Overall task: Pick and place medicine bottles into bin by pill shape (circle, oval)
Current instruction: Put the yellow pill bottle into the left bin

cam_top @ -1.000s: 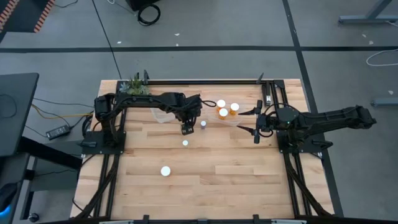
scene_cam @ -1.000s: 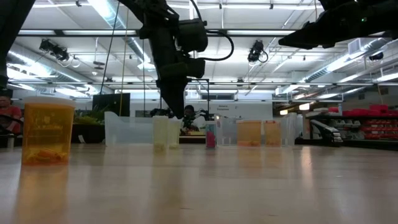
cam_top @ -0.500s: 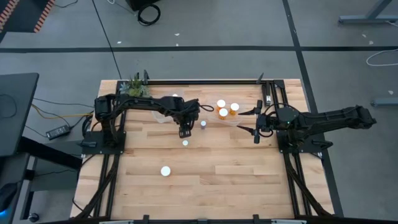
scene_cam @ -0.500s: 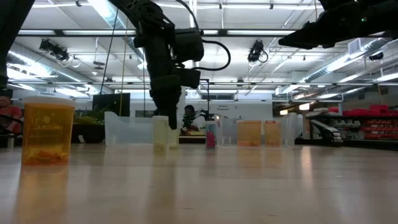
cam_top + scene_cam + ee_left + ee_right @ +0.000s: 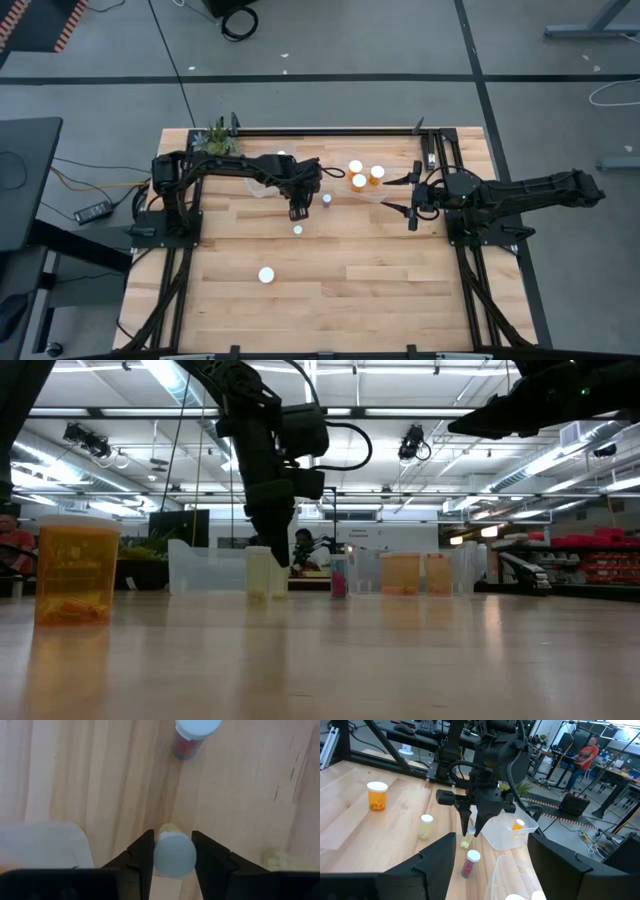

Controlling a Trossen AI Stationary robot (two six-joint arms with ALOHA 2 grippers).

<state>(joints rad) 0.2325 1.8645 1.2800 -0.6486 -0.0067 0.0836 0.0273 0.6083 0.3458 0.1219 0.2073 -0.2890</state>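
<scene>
The pale wooden table stands on a grey floor crossed by dark tape lines, and the low view looks across it into a large hall with strip lights and shelving. The left gripper hangs low over the middle of the table; in its wrist view its fingers are narrowed to the width of a slim pale bottle standing between them, apparently touching its white cap on both sides. Just beyond the fingertips stands a slim bottle with red contents, and beside the gripper lies a clear plastic bin holding one orange bottle. Three white-capped bottles cluster between the two grippers. An orange bottle stands alone, well apart toward the near edge. The right gripper hovers, its fingers spread wide and empty, on the right side. A small green plant sits at the far corner.
</scene>
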